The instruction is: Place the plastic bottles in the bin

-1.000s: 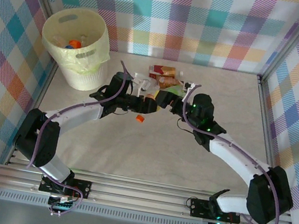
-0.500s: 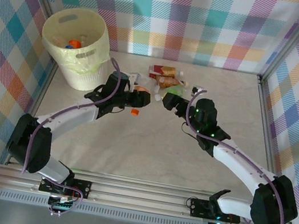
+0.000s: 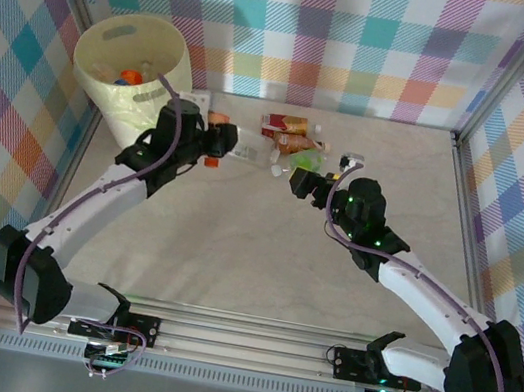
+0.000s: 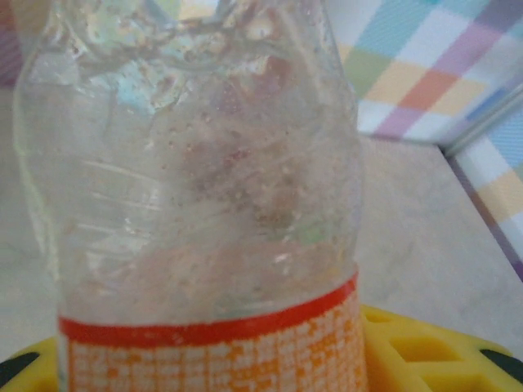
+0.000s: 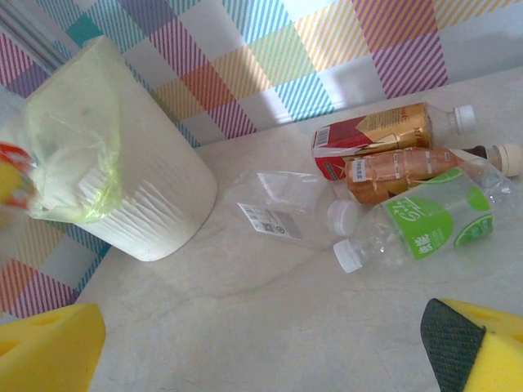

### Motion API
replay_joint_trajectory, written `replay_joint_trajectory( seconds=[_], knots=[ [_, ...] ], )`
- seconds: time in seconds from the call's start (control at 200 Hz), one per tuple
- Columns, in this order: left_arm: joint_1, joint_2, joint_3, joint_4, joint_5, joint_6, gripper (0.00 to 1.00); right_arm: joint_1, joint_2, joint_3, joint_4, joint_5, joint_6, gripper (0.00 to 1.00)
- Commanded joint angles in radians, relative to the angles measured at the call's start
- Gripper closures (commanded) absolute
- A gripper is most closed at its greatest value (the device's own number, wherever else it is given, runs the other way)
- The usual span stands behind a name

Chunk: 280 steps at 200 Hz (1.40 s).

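Standing at the far left corner of the surface (image 3: 261, 257), the bin (image 3: 143, 124) hides most of its contents behind its wall. Just beside it, the left claw (image 3: 211, 139) is clenched on a crushed clear bottle (image 4: 204, 204) with an orange label, both ends cut off in the wrist view. Loose bottles (image 5: 376, 135) lie nearby. The right claw (image 3: 300, 185) hangs released.
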Motion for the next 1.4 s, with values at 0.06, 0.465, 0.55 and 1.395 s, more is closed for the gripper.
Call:
replay_joint_trajectory(
  seconds=[0.06, 0.465, 0.55, 1.395],
  knots=[
    [0.039, -0.021, 0.149, -0.059, -0.137, 0.143, 0.52, 0.004, -0.014, -0.018, 0.036, 0.02, -0.025, 0.0],
    [0.213, 0.134, 0.425, -0.03, -0.262, 0.154, 0.52, 0.005, -0.006, -0.003, 0.039, 0.021, -0.029, 0.0],
    [0.245, 0.204, 0.504, -0.027, -0.292, 0.137, 0.53, 0.005, -0.004, 0.002, 0.036, 0.008, -0.038, 0.0],
    [0.471, 0.571, 0.743, -0.063, 0.183, 0.559, 0.48, 0.005, -0.181, -0.075, -0.044, 0.018, -0.229, 0.0]
  ],
)
